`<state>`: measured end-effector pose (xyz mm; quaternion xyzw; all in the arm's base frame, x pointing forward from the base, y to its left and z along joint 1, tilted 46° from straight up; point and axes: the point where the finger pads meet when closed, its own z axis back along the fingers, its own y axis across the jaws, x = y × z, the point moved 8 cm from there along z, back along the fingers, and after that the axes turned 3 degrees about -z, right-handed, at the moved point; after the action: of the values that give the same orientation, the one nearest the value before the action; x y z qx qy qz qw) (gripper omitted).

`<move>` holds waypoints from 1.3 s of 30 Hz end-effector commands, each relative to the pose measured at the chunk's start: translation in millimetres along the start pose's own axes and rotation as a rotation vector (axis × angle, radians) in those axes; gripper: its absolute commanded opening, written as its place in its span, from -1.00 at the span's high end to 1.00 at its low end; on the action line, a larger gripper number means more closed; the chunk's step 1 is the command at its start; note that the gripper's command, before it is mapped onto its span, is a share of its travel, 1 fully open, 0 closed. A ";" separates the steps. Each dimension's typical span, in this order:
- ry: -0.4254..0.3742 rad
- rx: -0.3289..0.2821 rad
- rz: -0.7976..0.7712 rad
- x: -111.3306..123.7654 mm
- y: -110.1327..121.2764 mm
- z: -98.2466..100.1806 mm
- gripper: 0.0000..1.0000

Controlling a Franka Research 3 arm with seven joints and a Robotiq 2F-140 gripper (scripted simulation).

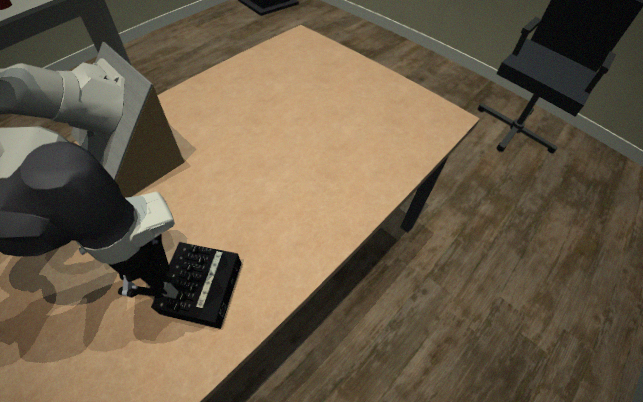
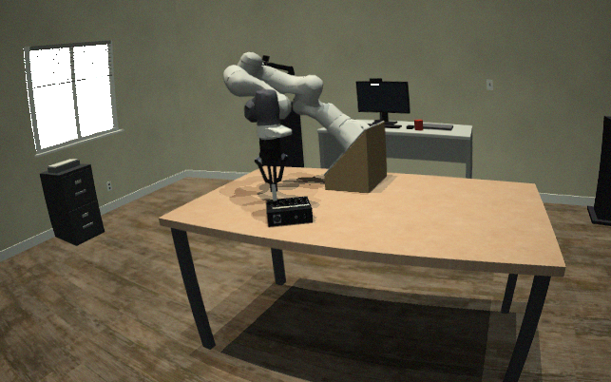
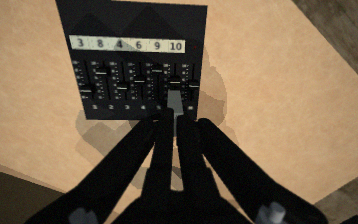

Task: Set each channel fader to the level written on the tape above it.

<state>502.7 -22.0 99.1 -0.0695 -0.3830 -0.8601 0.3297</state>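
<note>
- Pointing down, the black two-fingered hand is closed on nothing, its pale tips set against the sixth fader cap.
- The black box-shaped lighting desk is seen near the tan wooden surface edge.
- Pale tape is marked 3, 8, 4, 6, 9, 10.
</note>
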 end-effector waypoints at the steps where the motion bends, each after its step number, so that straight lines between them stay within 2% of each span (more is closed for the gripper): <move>1: 0.001 -0.001 -0.007 -0.1 1.2 -1.4 1.00; 39: 0.001 -0.001 -0.007 -10.3 0.7 -1.4 1.00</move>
<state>510.4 -17.8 94.7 -0.0682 -0.3805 -0.8616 0.3288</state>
